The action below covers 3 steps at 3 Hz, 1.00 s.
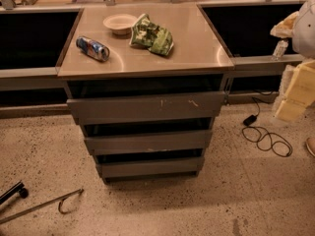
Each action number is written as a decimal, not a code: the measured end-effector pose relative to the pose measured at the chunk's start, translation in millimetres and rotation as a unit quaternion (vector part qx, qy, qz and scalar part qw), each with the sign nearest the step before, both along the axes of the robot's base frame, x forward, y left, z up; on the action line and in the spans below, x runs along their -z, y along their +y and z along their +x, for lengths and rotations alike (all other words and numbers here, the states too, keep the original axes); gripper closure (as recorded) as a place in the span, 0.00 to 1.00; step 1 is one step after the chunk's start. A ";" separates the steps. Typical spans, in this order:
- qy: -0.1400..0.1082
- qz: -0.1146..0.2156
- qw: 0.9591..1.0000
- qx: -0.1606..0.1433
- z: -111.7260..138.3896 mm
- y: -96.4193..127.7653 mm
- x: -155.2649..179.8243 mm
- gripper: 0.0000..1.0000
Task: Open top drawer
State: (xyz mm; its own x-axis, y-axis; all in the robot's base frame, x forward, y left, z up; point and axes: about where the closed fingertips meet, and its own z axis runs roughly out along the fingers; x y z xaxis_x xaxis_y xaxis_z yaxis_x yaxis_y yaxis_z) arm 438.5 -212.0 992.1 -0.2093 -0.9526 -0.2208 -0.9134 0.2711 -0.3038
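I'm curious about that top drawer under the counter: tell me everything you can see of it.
The top drawer is the widest and tallest of three grey, metal-looking fronts, handleless, with whitish scratches right of centre. It sits just under the countertop, a dark gap above it, and looks shut. Nothing touches it; the gripper is at the view's right edge, apart from it.

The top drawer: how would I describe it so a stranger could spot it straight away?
With the gripper at the view's right edge, start from the metal-topped cabinet in the middle. Just under its top sits the top drawer. It is the widest and tallest of three grey handleless fronts, and it has whitish scratches on its panel.
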 end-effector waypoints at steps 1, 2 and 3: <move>-0.004 -0.002 1.000 -0.005 1.7 1.8 3.8 0.00; -0.005 0.017 0.999 -0.030 13.2 8.0 31.5 0.00; -0.006 0.057 0.995 -0.080 24.7 27.8 65.5 0.00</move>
State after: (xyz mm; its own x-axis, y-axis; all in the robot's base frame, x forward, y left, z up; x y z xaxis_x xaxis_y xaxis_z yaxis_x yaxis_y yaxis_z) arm 463.1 -184.2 926.6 -0.0534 -0.9421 -0.3312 -0.9442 0.1555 -0.2903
